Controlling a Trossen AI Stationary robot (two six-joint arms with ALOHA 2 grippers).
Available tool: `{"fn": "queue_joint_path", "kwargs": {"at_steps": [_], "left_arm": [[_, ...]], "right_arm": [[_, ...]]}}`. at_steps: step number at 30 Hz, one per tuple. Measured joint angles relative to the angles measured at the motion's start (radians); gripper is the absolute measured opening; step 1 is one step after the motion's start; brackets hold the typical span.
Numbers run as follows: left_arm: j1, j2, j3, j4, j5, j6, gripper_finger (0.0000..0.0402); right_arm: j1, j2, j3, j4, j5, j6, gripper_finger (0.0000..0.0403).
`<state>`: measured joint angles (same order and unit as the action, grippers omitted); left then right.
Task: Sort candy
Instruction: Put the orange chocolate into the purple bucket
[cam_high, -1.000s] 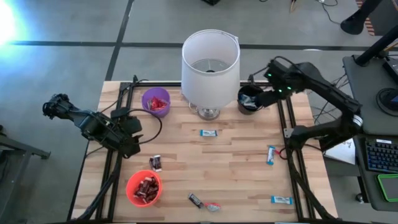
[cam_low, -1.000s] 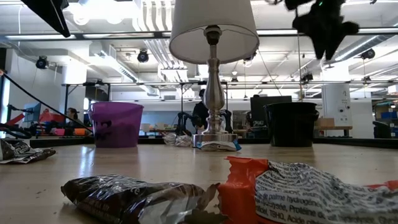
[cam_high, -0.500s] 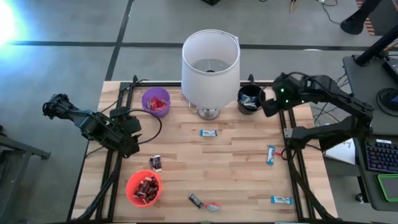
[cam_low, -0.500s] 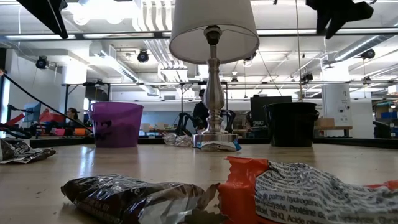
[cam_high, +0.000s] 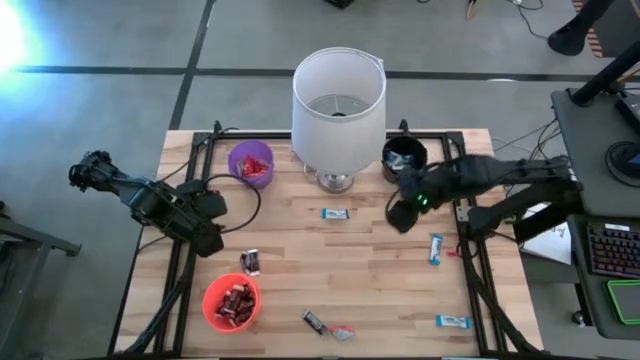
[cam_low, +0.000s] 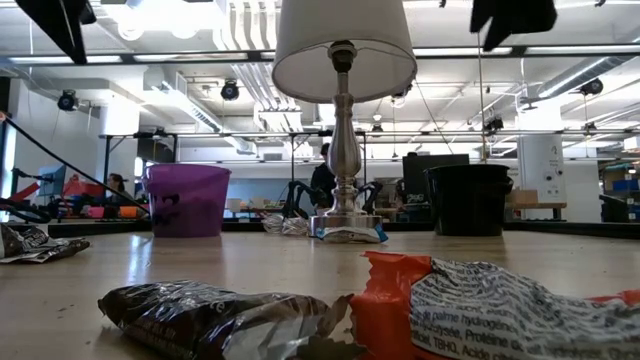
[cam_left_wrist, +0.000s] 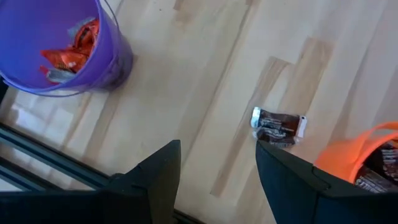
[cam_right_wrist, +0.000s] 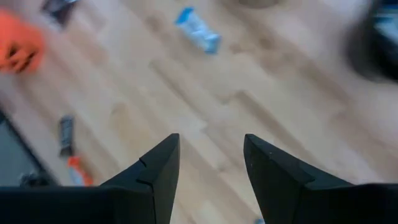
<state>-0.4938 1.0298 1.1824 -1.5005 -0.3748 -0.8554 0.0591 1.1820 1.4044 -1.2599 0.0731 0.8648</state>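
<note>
The right gripper is seen spread and empty above the table, just in front of the black cup; its two fingers are parted over bare wood. One blue candy lies to its left, near the lamp base, and another blue candy lies just beyond it toward the table's right edge. A third blue candy is seen farther off, at the front right corner. A dark candy and a red candy lie touching each other at the front edge, well apart from the right gripper.

The left gripper is held open at the table's left side, between the purple cup and the orange cup. A brown candy lies on the wood just ahead of it, beside the orange cup. Red candies are seen in the purple cup, dark ones in the orange cup.
</note>
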Motion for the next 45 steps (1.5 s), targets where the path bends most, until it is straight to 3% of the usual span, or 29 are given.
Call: {"fn": "queue_joint_path", "kwargs": {"at_steps": [10, 16, 24, 45], "left_arm": [[0.0, 0.007, 0.0, -0.001, -0.004, 0.106, 0.019], [0.0, 0.007, 0.0, 0.0, -0.008, 0.161, 0.019], [0.0, 0.007, 0.0, 0.0, -0.008, 0.168, 0.019], [0.0, 0.016, -0.001, 0.016, -0.009, 0.083, 0.019]], "right_arm": [[0.222, 0.197, -0.001, 0.117, -0.11, 0.033, 0.0169], [0.311, 0.319, -0.001, 0.299, -0.192, 0.054, 0.0169], [0.363, 0.45, 0.0, 0.521, -0.3, -0.009, 0.016], [0.416, 0.627, 0.0, 0.626, -0.31, -0.245, 0.0156]]}}
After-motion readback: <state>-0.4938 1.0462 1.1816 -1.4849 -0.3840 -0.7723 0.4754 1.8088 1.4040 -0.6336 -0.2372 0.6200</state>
